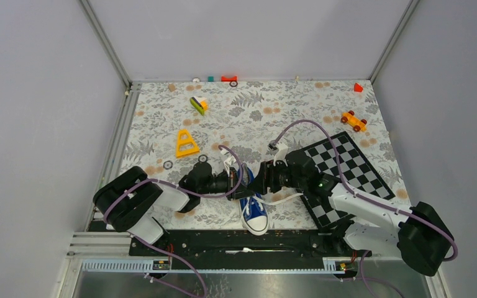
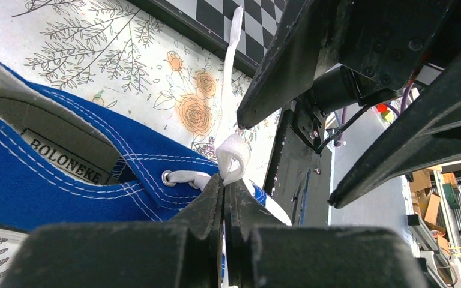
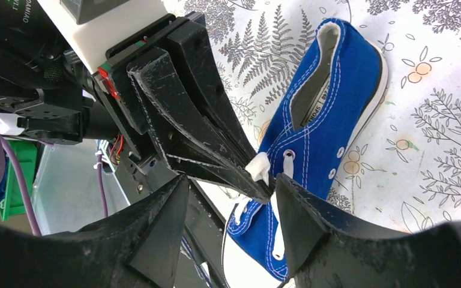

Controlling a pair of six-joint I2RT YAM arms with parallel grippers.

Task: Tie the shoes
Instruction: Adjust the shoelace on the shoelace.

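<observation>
Worktop with a floral cover fills the middle of the top view, and a checkerboard lies on its right side. Your two arms reach in from the lower corners and meet at the centre, over the sneaker.

The sneaker stands on its sole in the lower middle of the frame, just left of the checkerboard. Its white toe cap points at the bottom edge, and its heel end is partly hidden under the grippers.

Your left gripper is clamped tight on a small loop of lace beside the top eyelet. In the left wrist view the loop pokes out from between the pressed-together fingers. A loose strand runs up from the loop toward the checkerboard at the top of that view.

Your right gripper has its jaws well apart and holds nothing. In its own wrist view the fingers straddle the left gripper's tip and the pinched lace, and you cannot tell whether they touch either.

Smaller things sit well apart from the sneaker, higher in the top view:
- a yellow triangle at upper left
- an orange car at upper right
- a red block near the far right corner
</observation>
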